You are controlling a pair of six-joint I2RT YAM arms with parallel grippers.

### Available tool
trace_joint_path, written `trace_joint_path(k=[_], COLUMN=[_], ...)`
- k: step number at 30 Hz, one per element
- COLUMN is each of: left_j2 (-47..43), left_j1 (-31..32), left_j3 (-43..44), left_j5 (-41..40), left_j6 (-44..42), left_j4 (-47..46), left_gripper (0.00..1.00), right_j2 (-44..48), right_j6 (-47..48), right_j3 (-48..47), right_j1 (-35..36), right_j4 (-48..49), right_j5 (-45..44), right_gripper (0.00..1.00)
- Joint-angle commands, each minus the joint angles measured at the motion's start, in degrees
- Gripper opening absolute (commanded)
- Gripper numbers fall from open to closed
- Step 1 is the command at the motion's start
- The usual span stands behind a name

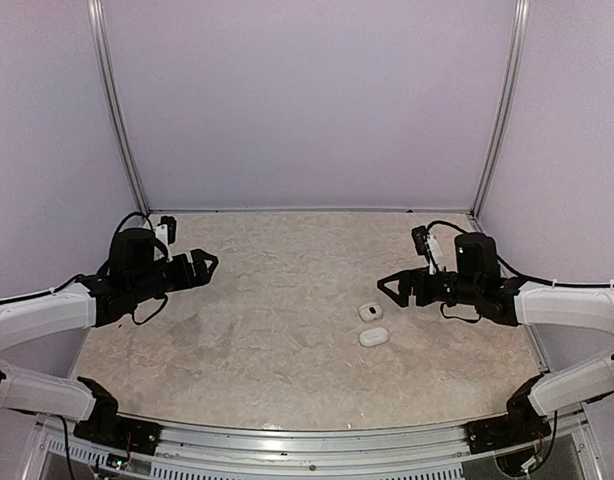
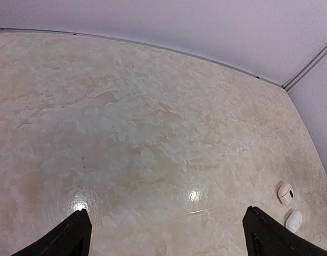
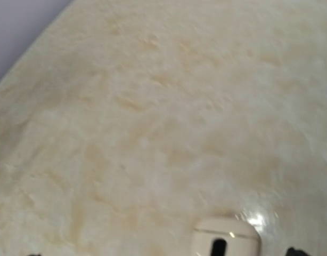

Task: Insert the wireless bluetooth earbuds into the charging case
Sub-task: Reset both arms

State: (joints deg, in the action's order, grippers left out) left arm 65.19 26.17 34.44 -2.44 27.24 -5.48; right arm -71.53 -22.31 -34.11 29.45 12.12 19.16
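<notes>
The charging case (image 1: 370,312) is a small roundish white clamshell with a dark spot, lying shut on the beige table right of centre. It also shows in the left wrist view (image 2: 285,193) and at the bottom edge of the right wrist view (image 3: 225,241). No earbuds are visible in any view. My right gripper (image 1: 387,288) is open and empty, hovering just right of and behind the case; only the fingertips (image 3: 294,251) show in its wrist view. My left gripper (image 1: 207,265) is open and empty at the far left, well away from the case, with its dark fingertips (image 2: 78,229) spread wide.
A plain elongated white oval object (image 1: 373,337) lies just in front of the case and also shows in the left wrist view (image 2: 294,220). Lilac walls with metal posts (image 1: 497,110) close the back and sides. A metal rail (image 1: 307,432) runs along the table's near edge.
</notes>
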Motion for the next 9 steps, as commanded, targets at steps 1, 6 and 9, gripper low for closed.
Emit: trace_joint_path(k=[1,6,9], left_j2=[-0.75,-1.57,-2.73], left_j1=[-0.07,0.08,0.43], left_j3=[-2.12,-2.75,-3.03], left_j5=[-2.21,-3.35,-4.21], left_j6=[2.35,1.85,1.04], left_j4=[-3.64,-4.2,-4.92], left_gripper=[0.99,0.99,0.99], right_j2=[1.17,2.36,3.04], right_j6=[-1.45,-1.69,-1.21], right_j3=[2.66,4.02,4.36], right_j1=[-0.49,-0.48,-0.49], right_j4=[5.16,6.06,6.43], right_j5=[-2.83,-3.23,-3.3], right_gripper=[0.99,0.99,1.0])
